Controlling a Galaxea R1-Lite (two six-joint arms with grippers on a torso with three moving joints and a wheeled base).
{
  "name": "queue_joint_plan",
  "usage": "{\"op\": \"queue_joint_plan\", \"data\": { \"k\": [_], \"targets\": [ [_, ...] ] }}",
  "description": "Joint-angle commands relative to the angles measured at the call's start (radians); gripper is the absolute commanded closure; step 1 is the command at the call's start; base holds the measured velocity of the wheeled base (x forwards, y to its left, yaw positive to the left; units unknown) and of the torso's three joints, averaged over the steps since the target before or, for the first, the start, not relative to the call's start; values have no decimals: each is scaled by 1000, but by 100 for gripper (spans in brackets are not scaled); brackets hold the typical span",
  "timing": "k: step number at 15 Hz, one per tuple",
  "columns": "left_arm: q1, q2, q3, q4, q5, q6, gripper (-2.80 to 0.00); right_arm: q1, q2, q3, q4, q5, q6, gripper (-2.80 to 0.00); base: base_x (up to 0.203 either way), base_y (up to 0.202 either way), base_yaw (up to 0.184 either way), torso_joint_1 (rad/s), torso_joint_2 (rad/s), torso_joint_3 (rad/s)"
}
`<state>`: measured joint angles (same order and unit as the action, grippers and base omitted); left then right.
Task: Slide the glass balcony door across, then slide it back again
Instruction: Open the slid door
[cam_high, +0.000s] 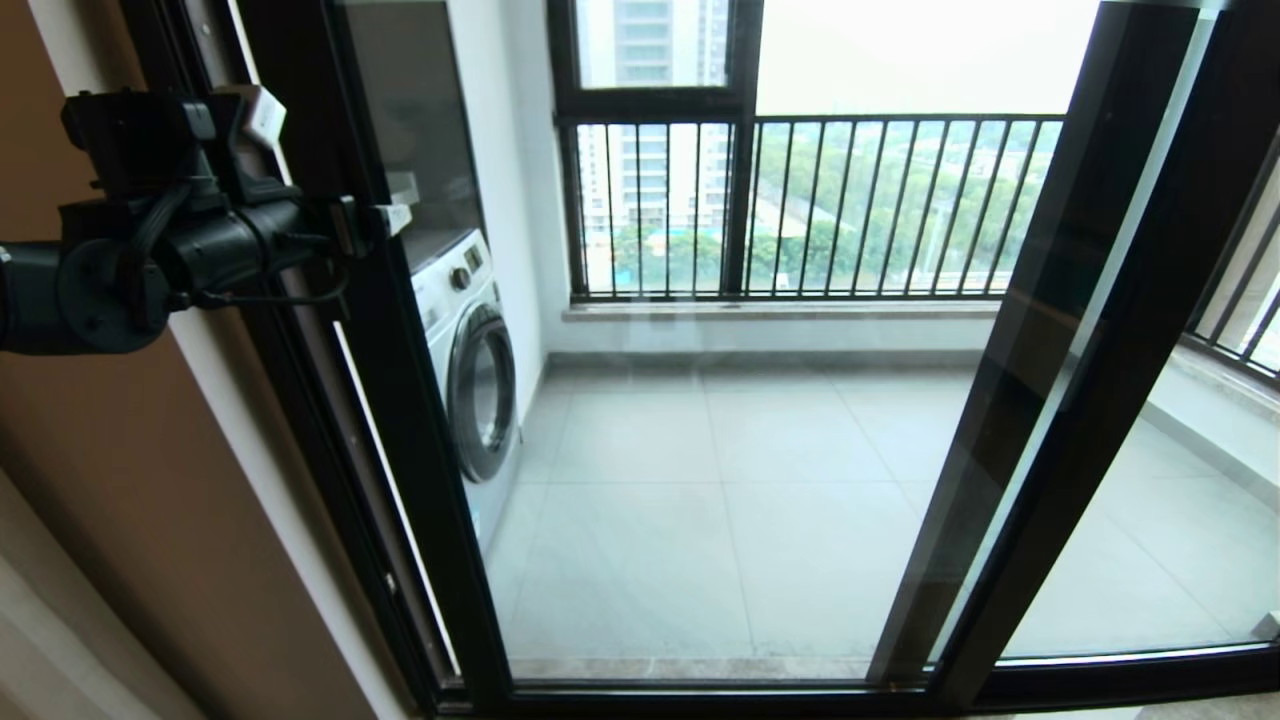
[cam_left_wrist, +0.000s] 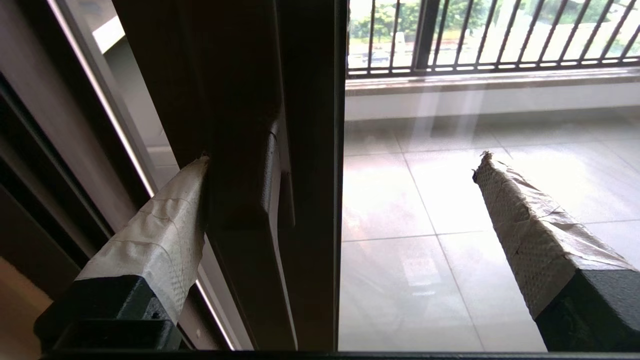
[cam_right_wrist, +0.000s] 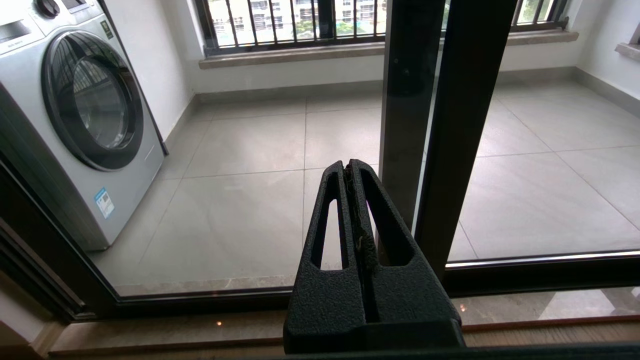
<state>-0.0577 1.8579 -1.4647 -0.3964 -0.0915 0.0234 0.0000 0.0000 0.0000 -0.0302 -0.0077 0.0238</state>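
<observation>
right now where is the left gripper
In the head view the left gripper is on the left, up at the glass balcony door's black left upright, just above the washing machine, its fingers open astride the bar handle.

Washing machine (cam_high: 470, 370) behind glass balcony door (cam_high: 640, 500) — left side

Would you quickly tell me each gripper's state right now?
Left gripper: open, fingers either side of the door upright.
Right gripper: shut, holding nothing.
</observation>
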Motion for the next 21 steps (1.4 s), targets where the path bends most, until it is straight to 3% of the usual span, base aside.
{"op": "queue_joint_plan", "data": {
  "k": [1,9,15,21],
  "targets": [
    [-28,-25,10,1,16,0,-280,0,0,12,0,0,1,0,0,0,0,0,0,0],
    [-188,-55,7,49,84,0,-280,0,0,12,0,1,1,0,0,0,0,0,0,0],
    [-231,-52,12,51,96,-2,-280,0,0,12,0,0,1,0,0,0,0,0,0,0],
    [-328,-34,26,48,150,-2,-280,0,0,12,0,0,-1,0,0,0,0,0,0,0]
  ]
}}
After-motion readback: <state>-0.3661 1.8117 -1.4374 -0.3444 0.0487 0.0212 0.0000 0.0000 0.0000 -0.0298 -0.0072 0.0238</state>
